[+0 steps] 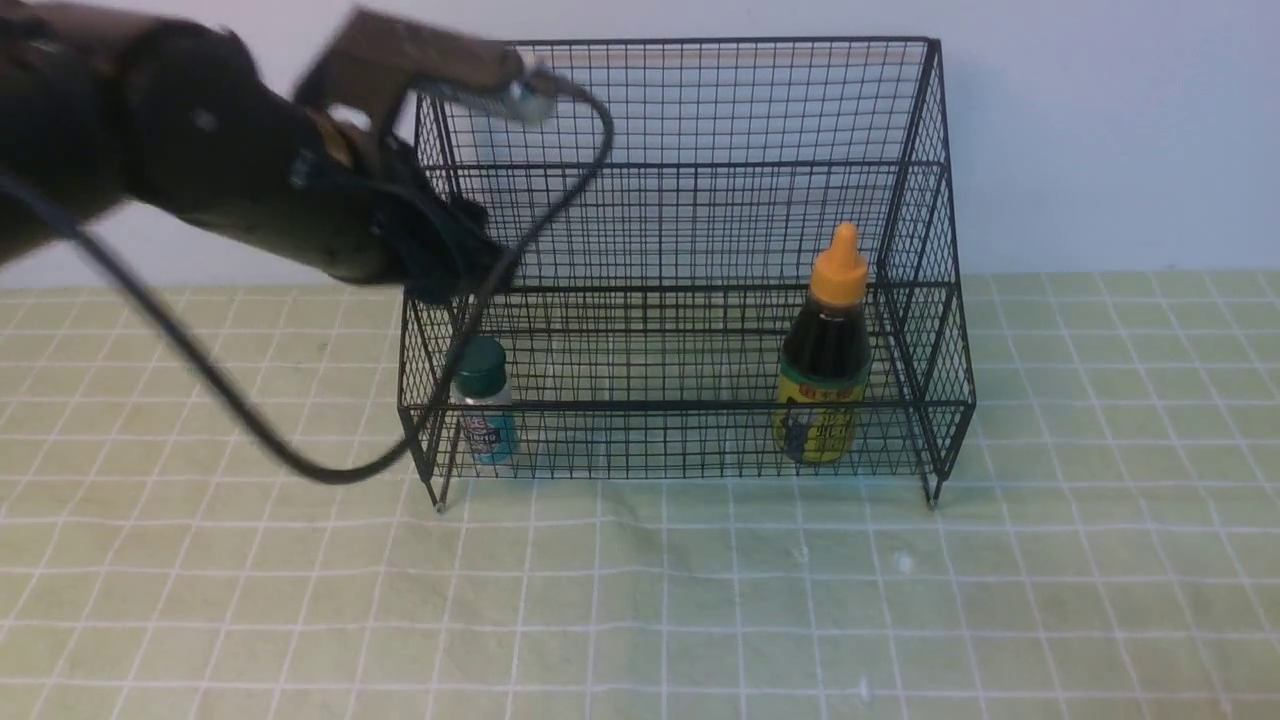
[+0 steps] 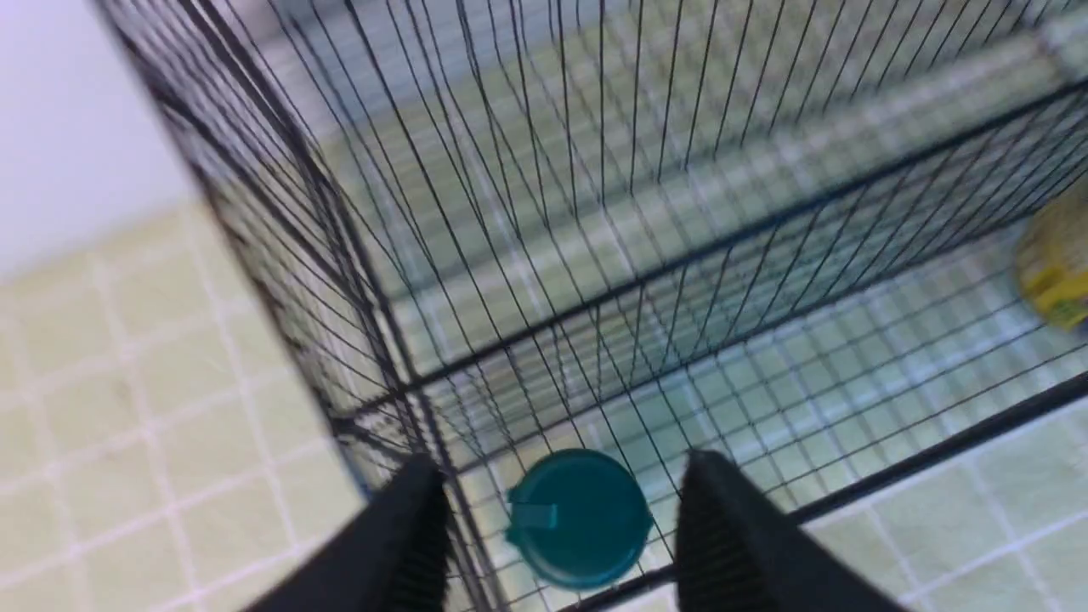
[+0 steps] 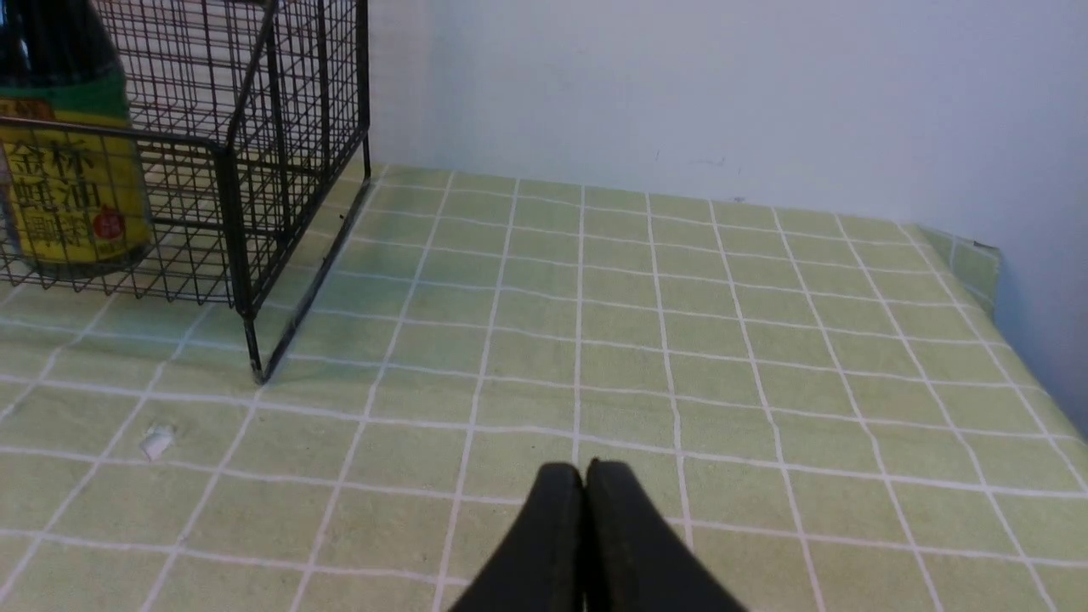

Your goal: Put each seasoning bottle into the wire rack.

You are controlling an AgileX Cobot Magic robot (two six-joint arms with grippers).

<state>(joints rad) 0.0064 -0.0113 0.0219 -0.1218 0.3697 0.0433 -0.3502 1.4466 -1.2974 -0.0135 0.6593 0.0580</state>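
Left gripper [image 2: 561,544] hangs parted above the green-capped shaker [image 1: 485,400] at lower left of the wire rack [image 1: 690,250]; a snagged wire could tip it.

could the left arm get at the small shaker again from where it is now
Probably yes. The left end effector hangs open right above the small shaker, its green cap between the fingers. The wire rack is open on top, so nothing blocks a straight descent.

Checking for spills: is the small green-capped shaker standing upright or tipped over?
Upright. The shaker stands cap-up in the rack's lower tier; the left wrist view looks straight down on its round cap.
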